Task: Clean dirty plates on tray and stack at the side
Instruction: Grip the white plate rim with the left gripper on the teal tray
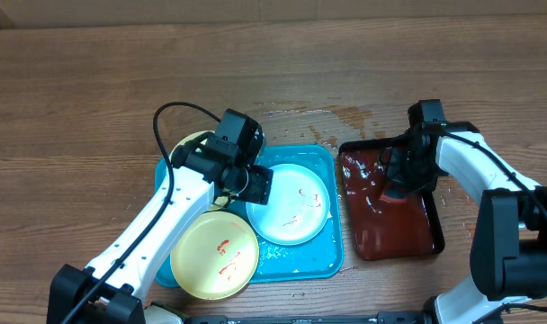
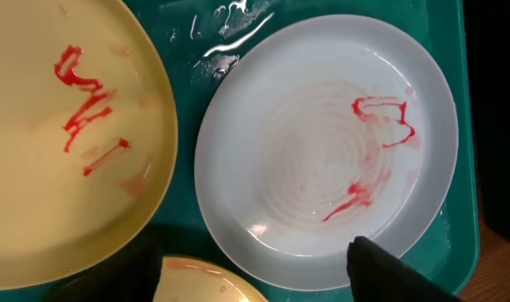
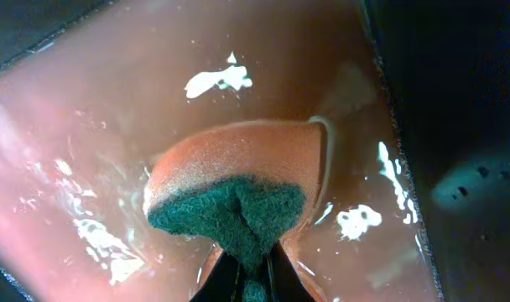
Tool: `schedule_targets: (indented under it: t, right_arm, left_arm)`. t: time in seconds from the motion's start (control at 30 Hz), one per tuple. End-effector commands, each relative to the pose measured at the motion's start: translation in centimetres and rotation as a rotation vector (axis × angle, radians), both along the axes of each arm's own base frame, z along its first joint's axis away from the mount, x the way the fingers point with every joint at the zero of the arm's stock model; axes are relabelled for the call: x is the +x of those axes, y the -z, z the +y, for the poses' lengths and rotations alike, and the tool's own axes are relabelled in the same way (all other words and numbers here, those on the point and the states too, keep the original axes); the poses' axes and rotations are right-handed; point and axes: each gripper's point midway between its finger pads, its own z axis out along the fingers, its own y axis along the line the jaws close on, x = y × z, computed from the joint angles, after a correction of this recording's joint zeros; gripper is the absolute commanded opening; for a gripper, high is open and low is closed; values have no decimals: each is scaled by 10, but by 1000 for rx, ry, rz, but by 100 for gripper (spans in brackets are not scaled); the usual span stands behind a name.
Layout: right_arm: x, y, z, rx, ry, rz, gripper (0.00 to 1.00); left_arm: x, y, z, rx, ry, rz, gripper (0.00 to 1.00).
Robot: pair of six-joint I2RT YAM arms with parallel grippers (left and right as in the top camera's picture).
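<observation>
Now right jaws pinch a folded sponge in the wet red-brown tray.
Left jaws, spread, hang above the plates on the blue tray; the left arm hides part of one yellow plate.

Likely robot lab bench: left arm, right arm at wood-grain table; loose black cable.

Rear yellow plate mostly hidden under left arm; right end effector, pinching sponge, cut off by bottom edge of right wrist view.
</observation>
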Motion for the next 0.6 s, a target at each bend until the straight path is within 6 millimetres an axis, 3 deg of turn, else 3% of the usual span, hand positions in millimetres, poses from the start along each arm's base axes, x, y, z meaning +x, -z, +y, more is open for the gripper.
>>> schedule_targets:
  t: [0.0,0.03,0.07,0.1,0.13,0.17,0.2,0.3,0.33,0.37,0.43,0.57]
  right_arm:
    - [-14,7,2,12,-6,45,4]
    - [-15,7,2,15,-6,48,4]
    - [-15,7,3,19,-6,50,4]
    - [-16,7,4,25,-6,53,4]
    - [-16,7,4,27,-6,54,4]
    - [-16,7,4,29,-8,54,4]
    - [-16,7,5,29,-10,52,4]
    - [-16,7,5,29,-9,53,4]
    - [-16,7,5,29,-10,53,4]
    - [-16,7,5,29,-9,53,4]
    - [-16,7,5,29,-10,53,4]
    - [-16,7,5,29,-10,53,4]
  left_arm:
    - [-17,19,-3,-24,31,56,48]
    - [-20,23,-6,-45,39,66,25]
    - [-23,26,-11,-75,49,78,14]
    - [-25,28,-15,-103,58,84,20]
    - [-27,28,-19,-127,66,88,41]
    - [-27,29,-22,-144,70,88,53]
    - [-28,29,-24,-160,75,91,55]
    - [-29,30,-24,-158,75,95,31]
    - [-30,30,-23,-152,74,99,30]
    - [-31,31,-21,-142,77,101,36]
    - [-34,37,-14,-108,55,112,82]
    - [-39,49,-5,-88,6,134,100]
